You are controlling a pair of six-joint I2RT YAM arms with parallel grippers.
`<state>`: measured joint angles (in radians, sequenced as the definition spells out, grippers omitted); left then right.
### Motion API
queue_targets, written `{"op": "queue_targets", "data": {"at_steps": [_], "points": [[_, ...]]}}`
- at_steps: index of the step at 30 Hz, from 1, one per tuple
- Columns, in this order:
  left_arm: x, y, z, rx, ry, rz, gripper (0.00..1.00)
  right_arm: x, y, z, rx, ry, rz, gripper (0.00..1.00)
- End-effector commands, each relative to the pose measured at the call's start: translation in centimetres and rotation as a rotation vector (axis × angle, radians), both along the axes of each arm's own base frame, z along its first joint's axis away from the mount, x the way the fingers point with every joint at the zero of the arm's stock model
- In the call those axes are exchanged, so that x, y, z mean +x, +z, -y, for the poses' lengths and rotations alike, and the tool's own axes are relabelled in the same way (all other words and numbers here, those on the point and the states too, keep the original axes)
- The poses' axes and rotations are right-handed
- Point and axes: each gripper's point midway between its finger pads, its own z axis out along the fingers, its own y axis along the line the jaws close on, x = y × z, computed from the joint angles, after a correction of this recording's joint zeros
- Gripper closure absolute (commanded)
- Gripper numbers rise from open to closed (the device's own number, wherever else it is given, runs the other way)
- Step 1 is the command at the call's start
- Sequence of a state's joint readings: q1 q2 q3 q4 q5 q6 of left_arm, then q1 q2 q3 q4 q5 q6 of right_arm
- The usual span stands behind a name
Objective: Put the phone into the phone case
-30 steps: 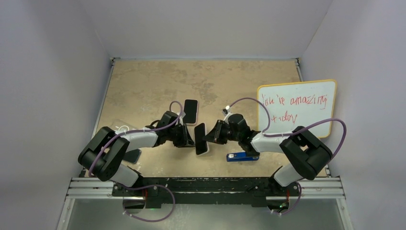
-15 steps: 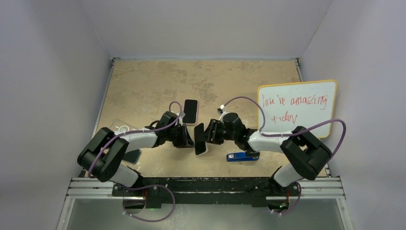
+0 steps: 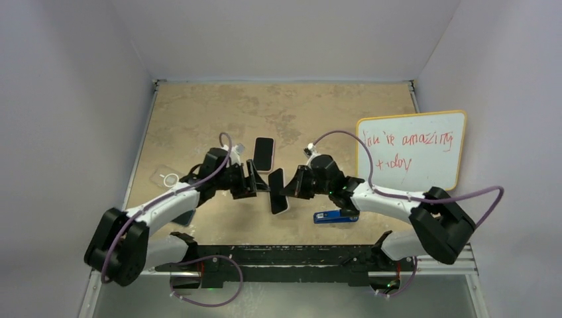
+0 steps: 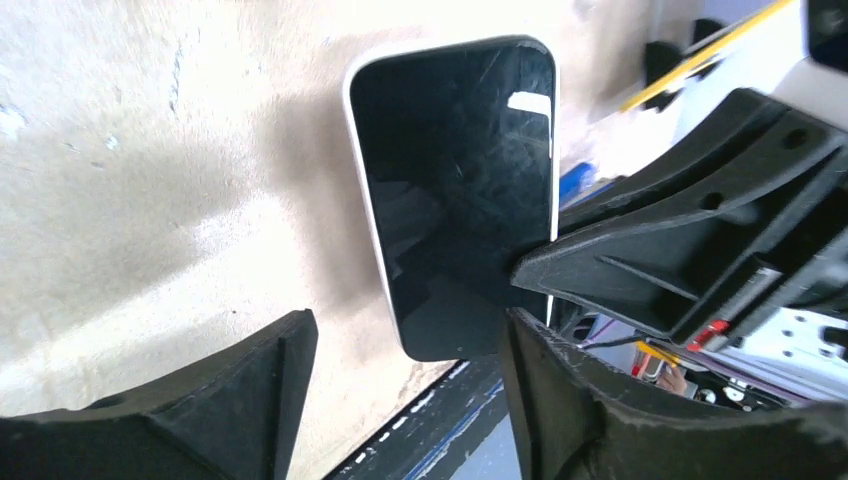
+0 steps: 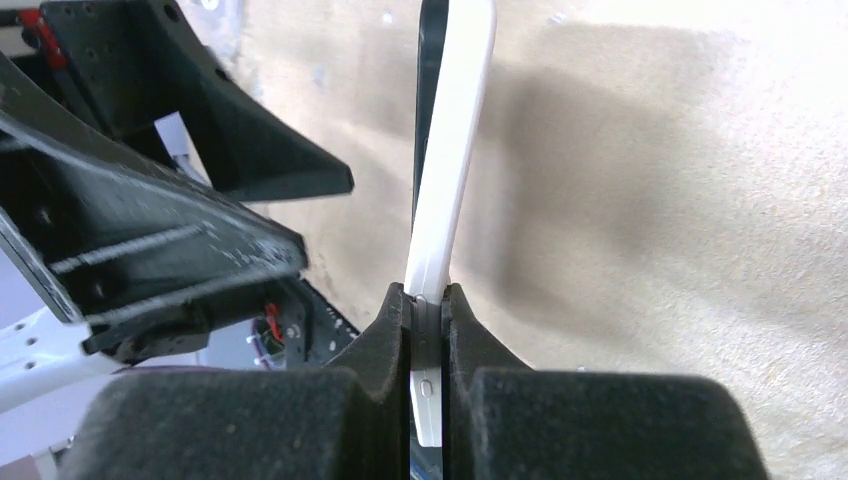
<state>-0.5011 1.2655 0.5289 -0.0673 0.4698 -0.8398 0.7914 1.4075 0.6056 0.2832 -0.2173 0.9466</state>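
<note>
The phone (image 3: pixel 278 192), a dark screen with a white rim, hangs on edge above the table's middle. My right gripper (image 3: pixel 296 186) is shut on its right-hand end. The right wrist view shows it edge-on, the white side (image 5: pixel 452 170) pinched between both pads at my right gripper (image 5: pixel 428 312). My left gripper (image 3: pixel 260 181) stands open just left of the phone, touching nothing. From the left wrist, the phone's screen (image 4: pixel 455 190) faces me beyond my open left gripper (image 4: pixel 410 400). A clear phone case (image 3: pixel 166 178) with a white ring lies flat at the left.
A second dark slab with a pale rim (image 3: pixel 264 154) lies flat behind the grippers. A blue object (image 3: pixel 336 216) sits under the right arm. A whiteboard (image 3: pixel 411 149) with red writing leans at the right. A dark object (image 3: pixel 186 216) lies partly under the left arm.
My left gripper has opened, let go of the phone and drawn back left, its arm stretching out. My right gripper briefly opened and shut on the phone again.
</note>
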Motion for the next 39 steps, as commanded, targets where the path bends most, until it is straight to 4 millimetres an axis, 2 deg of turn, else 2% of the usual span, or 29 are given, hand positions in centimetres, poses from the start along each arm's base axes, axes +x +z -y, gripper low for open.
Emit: {"op": "queue_targets", "data": {"at_steps": [1, 4, 7, 11, 13, 17, 22, 26, 28, 32, 34, 35, 37, 39], "points": [[0.6, 5.3, -1.2, -0.127, -0.014, 0.104, 0.27, 0.8, 6.4, -0.9, 0.127, 0.016, 0.151, 1.0], [0.8, 9.2, -1.4, -0.23, -0.036, 0.198, 0.17, 0.5, 9.8, -0.8, 0.218, 0.012, 0.223, 1.0], [0.6, 12.6, -0.9, -0.307, -0.081, 0.267, 0.13, 0.1, 13.2, -0.8, 0.322, 0.024, 0.304, 1.0], [0.5, 15.5, -0.4, -0.376, -0.108, 0.335, 0.11, -0.8, 17.4, -0.3, 0.443, 0.039, 0.403, 1.0], [0.5, 16.2, -0.2, -0.403, -0.112, 0.348, 0.11, -1.3, 19.0, -0.1, 0.5, 0.043, 0.441, 1.0], [0.1, 17.9, 0.5, -0.526, -0.136, 0.376, 0.12, -2.4, 20.7, -0.4, 0.585, 0.094, 0.457, 1.0], [-0.5, 18.9, 0.8, -0.621, -0.163, 0.399, 0.16, -3.1, 20.7, -1.3, 0.637, 0.158, 0.434, 1.0], [-0.5, 19.0, 0.8, -0.625, -0.17, 0.407, 0.27, -3.2, 20.4, -1.6, 0.661, 0.17, 0.413, 1.0], [-0.5, 19.0, 0.8, -0.63, -0.164, 0.407, 0.36, -3.4, 20.1, -1.9, 0.658, 0.189, 0.4, 1.0], [-0.5, 19.3, 0.8, -0.658, -0.152, 0.402, 0.7, -3.6, 19.4, -2.1, 0.652, 0.208, 0.377, 0.99], [-0.4, 19.4, 0.9, -0.668, -0.15, 0.403, 0.86, -3.7, 19.1, -2.1, 0.646, 0.209, 0.375, 0.9], [-0.3, 19.5, 0.9, -0.671, -0.149, 0.402, 0.98, -3.7, 19.0, -2.1, 0.641, 0.21, 0.371, 0.8], [-0.3, 19.7, 0.9, -0.681, -0.146, 0.402, 1.0, -3.9, 18.5, -2.1, 0.624, 0.221, 0.362, 0.63], [-0.3, 20.2, 0.9, -0.698, -0.149, 0.417, 1.0, -4.1, 17.8, -2.0, 0.599, 0.233, 0.35, 0.51]]}}
